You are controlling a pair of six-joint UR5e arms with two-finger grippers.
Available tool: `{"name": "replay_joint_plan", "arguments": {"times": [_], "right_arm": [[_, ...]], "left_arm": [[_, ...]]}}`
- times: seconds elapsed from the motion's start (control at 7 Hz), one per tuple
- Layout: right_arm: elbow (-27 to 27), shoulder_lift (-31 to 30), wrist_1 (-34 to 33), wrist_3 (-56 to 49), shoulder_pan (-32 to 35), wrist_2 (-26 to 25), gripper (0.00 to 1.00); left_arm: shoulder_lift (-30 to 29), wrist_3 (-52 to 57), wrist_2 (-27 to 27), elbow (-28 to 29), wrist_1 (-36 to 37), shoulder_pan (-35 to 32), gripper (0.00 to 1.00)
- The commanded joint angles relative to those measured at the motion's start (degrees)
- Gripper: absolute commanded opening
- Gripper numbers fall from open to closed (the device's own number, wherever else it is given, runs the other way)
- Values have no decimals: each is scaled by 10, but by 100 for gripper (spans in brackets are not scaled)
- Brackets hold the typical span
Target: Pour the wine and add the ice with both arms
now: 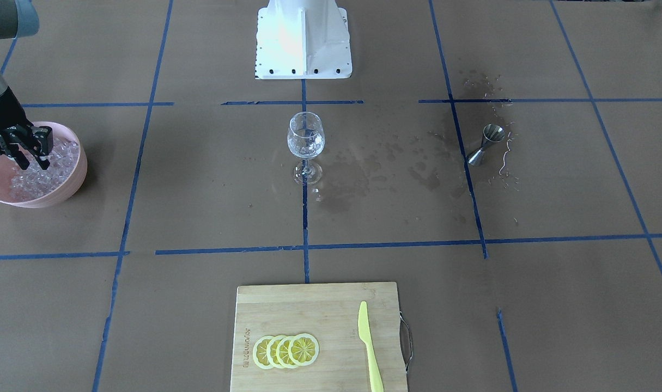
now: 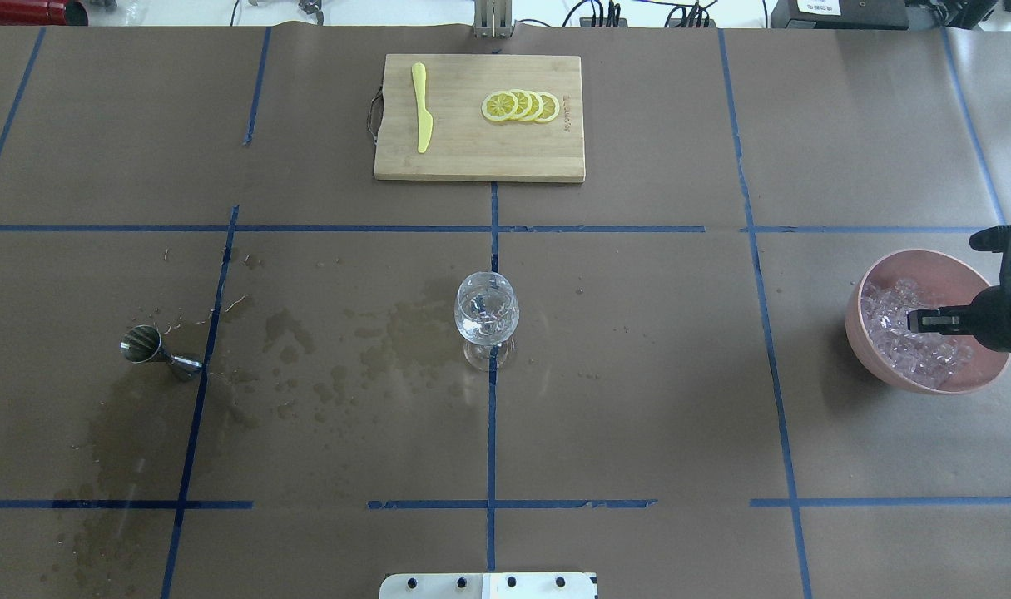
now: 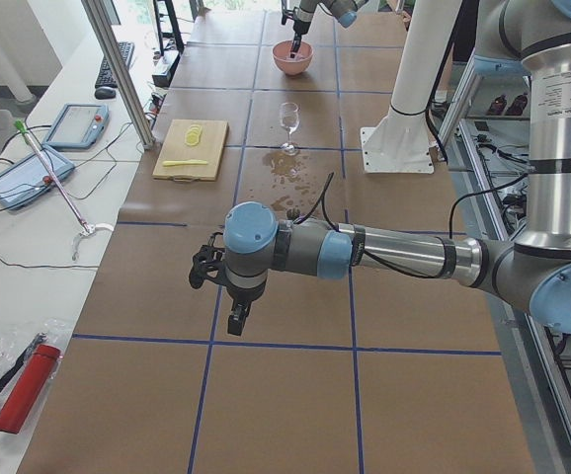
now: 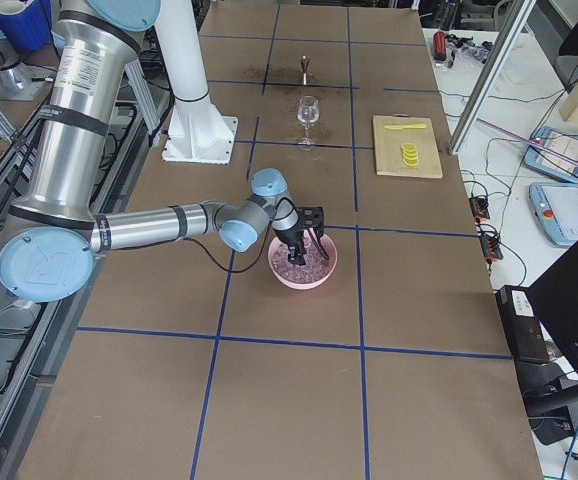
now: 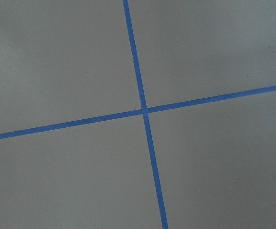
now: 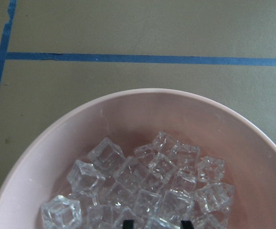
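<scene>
We judge the ice step to be in hand: the right tool is down in the bowl, its tips among the ice. It stands partly open, the fingertips apart with cubes between them, and as far as we can see nothing is gripped yet. Next it must close on one cube, lift clear and carry it to the glass at mid-surface, which seems to hold a little wine. The left tool hangs over bare surface well away; whether it is open we cannot tell.
</scene>
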Motion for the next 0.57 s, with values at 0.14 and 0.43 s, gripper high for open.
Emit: {"name": "replay_joint_plan", "arguments": {"times": [0.14, 0.43], "right_arm": [[4, 1, 0, -9, -1, 2, 0], [56, 2, -4, -36, 2, 1, 0]], "left_arm": [[0, 0, 0, 0, -5, 0, 100], [0, 0, 0, 1, -6, 0, 100]]}}
